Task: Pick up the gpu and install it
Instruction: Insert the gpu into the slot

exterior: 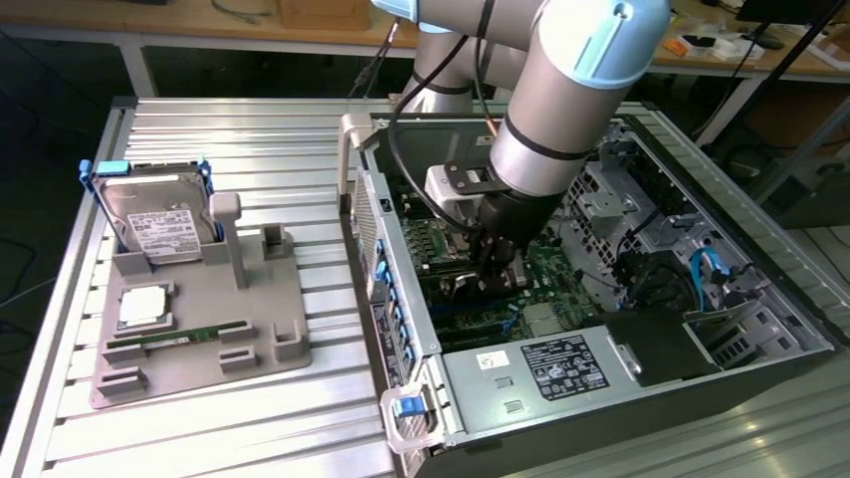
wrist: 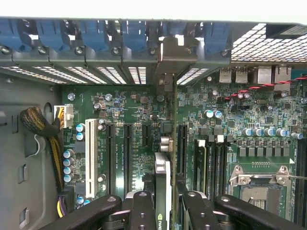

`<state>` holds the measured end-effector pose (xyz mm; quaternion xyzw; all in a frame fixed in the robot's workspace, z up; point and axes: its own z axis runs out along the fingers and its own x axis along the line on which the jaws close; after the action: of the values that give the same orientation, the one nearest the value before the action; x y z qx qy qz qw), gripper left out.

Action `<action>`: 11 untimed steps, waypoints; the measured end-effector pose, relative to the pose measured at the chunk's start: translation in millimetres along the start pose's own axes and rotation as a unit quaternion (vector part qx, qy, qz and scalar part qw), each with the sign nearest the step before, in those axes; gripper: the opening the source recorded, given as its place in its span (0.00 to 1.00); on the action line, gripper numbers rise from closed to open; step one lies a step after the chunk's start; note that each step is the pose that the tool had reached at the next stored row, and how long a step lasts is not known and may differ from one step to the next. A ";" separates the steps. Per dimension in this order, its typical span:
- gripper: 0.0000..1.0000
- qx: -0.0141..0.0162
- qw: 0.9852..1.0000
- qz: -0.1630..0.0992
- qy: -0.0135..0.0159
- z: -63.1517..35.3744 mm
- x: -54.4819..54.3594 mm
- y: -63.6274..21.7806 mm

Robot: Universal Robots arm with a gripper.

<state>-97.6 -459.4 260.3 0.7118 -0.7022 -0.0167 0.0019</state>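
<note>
Inside the open computer case [exterior: 398, 329], nearest the wrist camera, the end effector [wrist: 165, 203] is clenched on the gpu [wrist: 162, 170], its black fingers [wrist: 142, 208] pressing either side of the card. The gpu stands on edge over the green motherboard [wrist: 230, 120], among the long black expansion slots [wrist: 111, 153]. Its far end points at the rear slot openings, under the row of blue latches [wrist: 96, 36]. I cannot tell whether it is seated in a slot. A white slot [wrist: 89, 153] lies beside the black ones. In the exterior view, the arm [exterior: 558, 100] reaches down into the case. Further off on the worktop [exterior: 239, 129], a grey fixture [exterior: 199, 373] holds a hard drive [exterior: 159, 224].
</note>
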 end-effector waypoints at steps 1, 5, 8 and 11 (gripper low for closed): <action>0.27 0.000 1.000 0.000 0.000 -1.1 -0.1 0.0; 0.27 0.000 1.000 0.000 0.000 -5.2 -0.1 0.2; 0.27 0.000 1.000 0.000 0.000 -5.4 0.2 0.2; 0.27 0.000 1.000 0.000 -0.002 -5.4 1.1 0.2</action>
<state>-97.6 -460.6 265.7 0.7118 -0.7021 -0.0180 0.0009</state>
